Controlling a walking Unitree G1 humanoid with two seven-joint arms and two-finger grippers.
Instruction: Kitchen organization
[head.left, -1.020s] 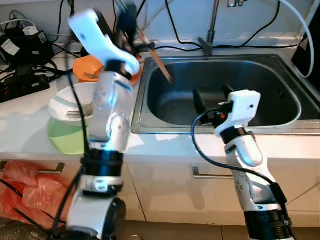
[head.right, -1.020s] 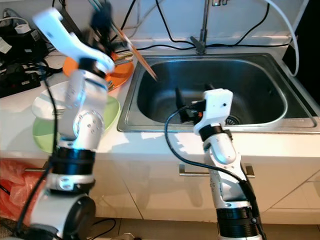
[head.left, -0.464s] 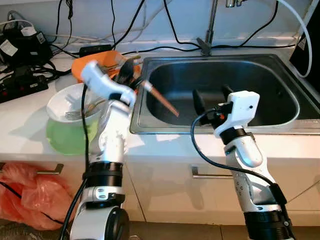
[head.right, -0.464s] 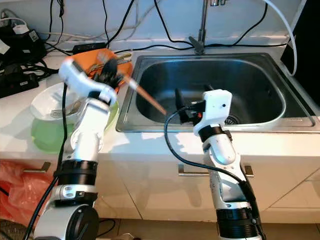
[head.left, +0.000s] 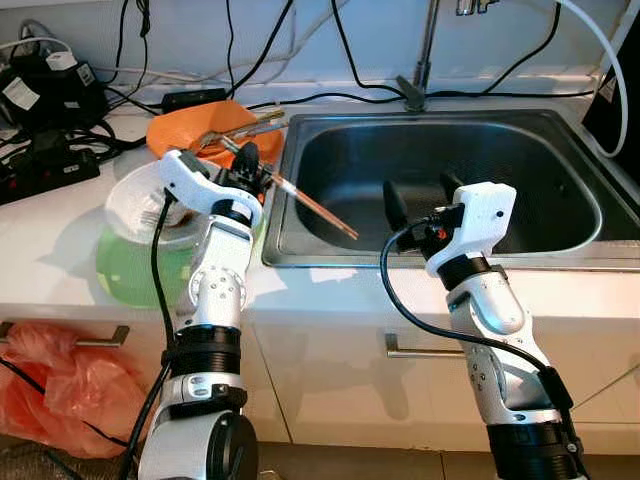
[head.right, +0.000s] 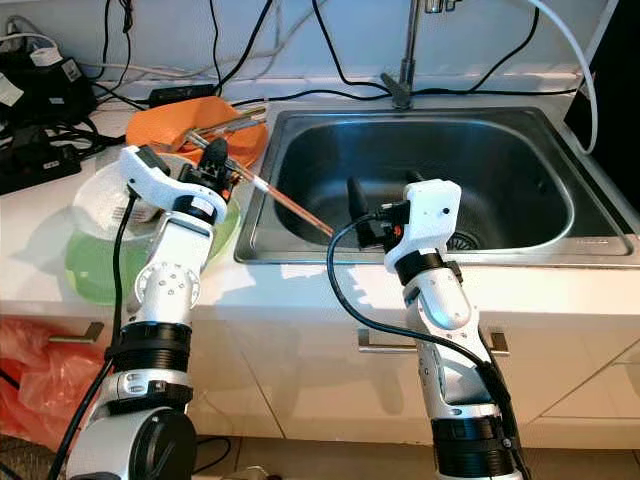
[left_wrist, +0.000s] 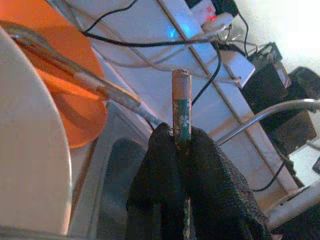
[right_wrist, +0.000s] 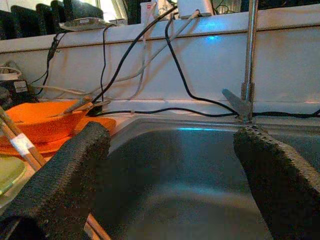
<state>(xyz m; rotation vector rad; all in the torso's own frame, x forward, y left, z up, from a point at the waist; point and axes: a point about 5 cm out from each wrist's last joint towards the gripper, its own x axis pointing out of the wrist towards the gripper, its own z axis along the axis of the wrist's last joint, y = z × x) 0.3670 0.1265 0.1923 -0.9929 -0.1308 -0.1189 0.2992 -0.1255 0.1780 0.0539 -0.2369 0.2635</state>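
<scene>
Right arm: was raised from below the counter edge, bent at the elbow, its white wrist housing held level with the front rim of the sink (head.left: 600, 255)
Right gripper (head.left: 420, 195): was held over the near part of the basin, its two black fingers spread wide apart with nothing between them
Left arm: was raised beside the counter front, forearm angled up and toward the sink, wrist over the white bowl (head.left: 135, 205)
Left gripper (head.left: 247, 170): was clamped on the chopsticks (head.left: 315, 205), fingers pressed together around them near their upper end
Chopsticks: were held slanting, the upper end at the gripper by the sink's left rim, the lower end hanging over the basin near the right gripper; a patterned end was seen standing out past the fingertips in the left wrist view
White bowl: was stacked on a green plate (head.left: 125, 275) on the counter, left of the sink
Orange dish (head.left: 185, 130): was set behind the bowl, with utensils lying in it
Faucet (head.left: 425, 50): was seen at the back of the sink, with black cables along the wall
</scene>
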